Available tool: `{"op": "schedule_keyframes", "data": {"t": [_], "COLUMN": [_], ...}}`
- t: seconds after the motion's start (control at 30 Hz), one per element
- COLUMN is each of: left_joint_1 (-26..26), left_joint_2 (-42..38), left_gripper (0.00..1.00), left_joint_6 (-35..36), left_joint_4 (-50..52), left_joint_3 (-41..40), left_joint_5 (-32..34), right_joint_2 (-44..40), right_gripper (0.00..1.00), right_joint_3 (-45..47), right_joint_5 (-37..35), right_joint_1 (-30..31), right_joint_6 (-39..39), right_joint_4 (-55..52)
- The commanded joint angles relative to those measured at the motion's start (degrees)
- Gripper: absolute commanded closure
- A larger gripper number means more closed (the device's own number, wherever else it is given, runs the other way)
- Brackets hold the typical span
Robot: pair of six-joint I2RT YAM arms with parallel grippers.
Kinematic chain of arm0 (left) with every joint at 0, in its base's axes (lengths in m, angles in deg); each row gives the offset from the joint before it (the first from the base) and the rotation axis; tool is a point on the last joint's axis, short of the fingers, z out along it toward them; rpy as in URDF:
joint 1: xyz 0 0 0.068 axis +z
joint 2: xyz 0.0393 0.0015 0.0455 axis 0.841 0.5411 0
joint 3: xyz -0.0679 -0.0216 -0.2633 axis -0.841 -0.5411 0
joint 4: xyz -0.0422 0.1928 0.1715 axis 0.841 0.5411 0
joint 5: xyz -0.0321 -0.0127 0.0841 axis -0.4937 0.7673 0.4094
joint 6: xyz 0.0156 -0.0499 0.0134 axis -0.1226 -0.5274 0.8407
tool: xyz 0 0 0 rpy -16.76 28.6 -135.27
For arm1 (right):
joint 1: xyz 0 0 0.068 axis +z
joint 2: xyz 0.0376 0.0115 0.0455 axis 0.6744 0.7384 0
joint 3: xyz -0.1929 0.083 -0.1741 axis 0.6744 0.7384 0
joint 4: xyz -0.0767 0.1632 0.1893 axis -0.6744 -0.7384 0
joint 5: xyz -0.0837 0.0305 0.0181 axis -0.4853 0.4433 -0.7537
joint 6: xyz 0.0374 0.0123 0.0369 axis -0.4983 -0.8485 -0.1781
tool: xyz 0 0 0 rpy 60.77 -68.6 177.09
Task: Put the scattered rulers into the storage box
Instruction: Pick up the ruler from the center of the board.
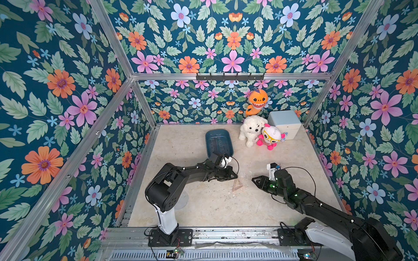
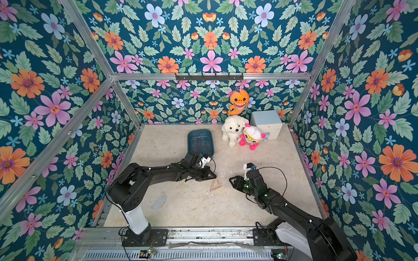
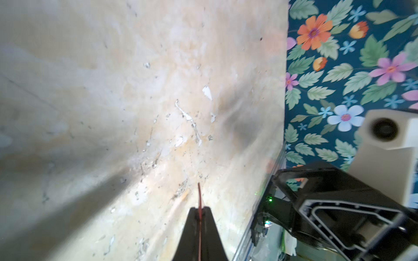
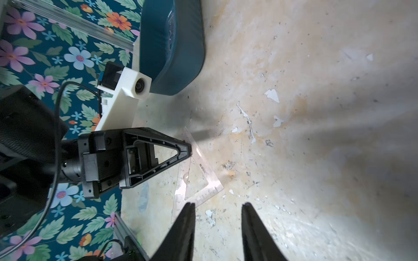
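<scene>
The worktop (image 1: 203, 210) is beige, stone-look and scuffed, with flakes around the middle. The left arm (image 1: 185, 174) lies low across it from the near edge, and the right arm (image 1: 316, 201) comes in low from the near right corner. The two point at each other at the middle.

The storage box (image 1: 219, 143) sits open side up near the far edge, left of middle, just beyond the left wrist, so the carry from the pick spot is short. The pale dotted strips (image 1: 217, 144) on its floor look like straight rulers, but they are too faint to be sure.

The pale blue cube (image 1: 284, 124) and plush toys (image 1: 252, 130) are bunched at the far right corner. They are clear of both arms and not part of the job.

The left gripper (image 3: 200, 212) has its fingers clamped on the set square (image 1: 237, 185), pinching one corner. The right gripper (image 4: 218, 204) has its fingers apart with nothing between them, just beside the set square's lower edge. My read is that it leaves the carry to the left arm, which is nearer the box.

The protractor (image 2: 159, 200) is clear and lies flat near the left edge of the worktop, beside the left arm's base. It is not yet picked.

The set square is at the middle of the worktop, between the two grippers, tipped up off the flat. The left wrist view shows only its thin pinkish edge sticking out past the fingers. Flat thin plastic probably gives no purchase lying down, hence the pinch across its thickness at a corner.
</scene>
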Motion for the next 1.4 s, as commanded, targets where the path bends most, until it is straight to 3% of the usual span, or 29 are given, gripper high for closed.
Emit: {"op": "schedule_keyframes", "data": {"t": [0.0,0.2,0.6,1.0,1.37], "left_joint_1": [1.69,6.20,9.42,10.11,10.23], "left_joint_2": [-2.07,-5.02,-6.51,-6.94,-6.99], "left_gripper": [1.00,1.00,1.00,1.00,1.00], "left_joint_6": [-3.47,-12.31,-18.47,-19.73,-19.79], "left_joint_4": [-4.43,-17.52,-26.76,-29.57,-29.57], "left_joint_3": [-0.19,-3.18,-5.73,-8.26,-8.37], "left_joint_5": [-5.20,-11.60,-15.73,-15.64,-15.03], "right_joint_2": [2.41,11.25,21.28,26.62,25.93], "right_gripper": [0.58,0.51,0.50,0.72,1.00], "right_joint_3": [-2.10,-7.75,-12.07,-14.05,-13.08], "right_joint_5": [11.91,20.54,23.63,25.76,26.41], "right_joint_1": [-1.72,-2.03,-1.87,-1.43,-1.38], "right_joint_6": [-0.84,-3.88,-6.69,-8.80,-10.34], "right_joint_4": [6.09,14.73,21.85,28.01,30.37]}}
